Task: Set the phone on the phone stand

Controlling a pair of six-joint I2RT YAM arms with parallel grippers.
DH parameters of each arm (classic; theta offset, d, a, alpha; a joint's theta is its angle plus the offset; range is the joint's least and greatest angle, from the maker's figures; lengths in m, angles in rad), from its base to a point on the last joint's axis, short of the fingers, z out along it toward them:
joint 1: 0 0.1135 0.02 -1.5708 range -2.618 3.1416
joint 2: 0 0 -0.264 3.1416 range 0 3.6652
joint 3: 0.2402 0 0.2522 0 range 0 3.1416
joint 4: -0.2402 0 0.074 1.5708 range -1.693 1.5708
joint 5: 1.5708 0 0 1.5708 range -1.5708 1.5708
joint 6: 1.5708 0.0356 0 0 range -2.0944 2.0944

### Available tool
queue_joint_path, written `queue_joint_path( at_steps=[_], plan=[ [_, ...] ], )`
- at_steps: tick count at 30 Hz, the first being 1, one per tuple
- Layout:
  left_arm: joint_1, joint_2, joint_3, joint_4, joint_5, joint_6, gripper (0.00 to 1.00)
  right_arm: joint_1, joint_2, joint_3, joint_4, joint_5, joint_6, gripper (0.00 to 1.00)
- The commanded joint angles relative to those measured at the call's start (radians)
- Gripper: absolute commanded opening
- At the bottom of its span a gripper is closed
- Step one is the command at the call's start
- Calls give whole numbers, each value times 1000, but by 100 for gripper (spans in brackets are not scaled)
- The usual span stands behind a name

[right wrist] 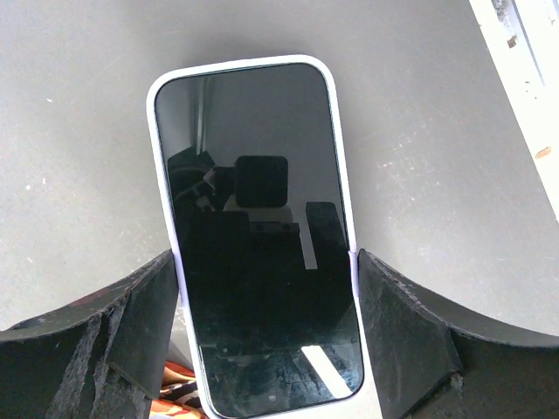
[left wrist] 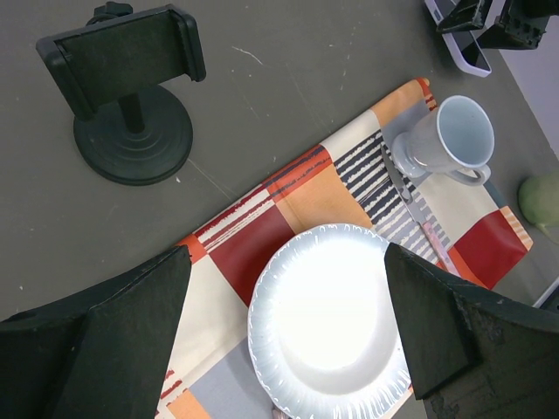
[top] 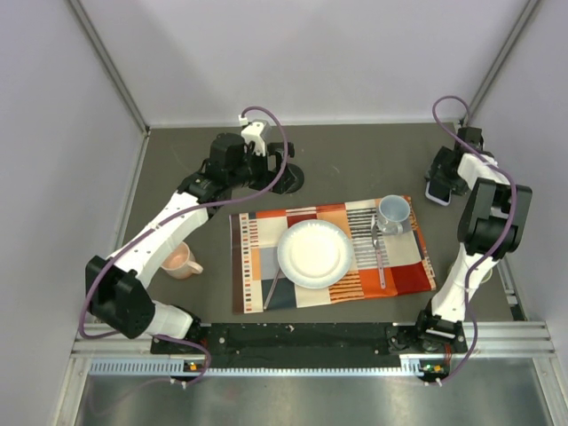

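The phone (right wrist: 262, 175) is at the far right of the counter (top: 355, 160), gripped by its long edges in the right hand (right wrist: 266, 271). The phone stand (left wrist: 133, 131) stands far, left of centre. The left hand (left wrist: 286, 257) hovers near it, fingers spread wide.

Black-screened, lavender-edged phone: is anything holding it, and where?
The right gripper straddles the slim black-screened phone, fingers gripping its long edges.
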Motion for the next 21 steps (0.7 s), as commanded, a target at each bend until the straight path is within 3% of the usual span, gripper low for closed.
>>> queue_joint_path(
  at_steps=[1,16,19,21],
  plan=[
    [-4,-33,27,32,17,-6,98,-7,-61,10,41,-1,2,0],
    [-4,-19,24,44,133,-64,98,-6,57,36,-108,-13,-39,2],
    [-5,-33,18,42,184,-77,98,-1,72,40,-123,-7,-42,23],
    [-5,-46,15,29,192,-70,98,6,82,45,-134,9,-42,46]
  ],
)
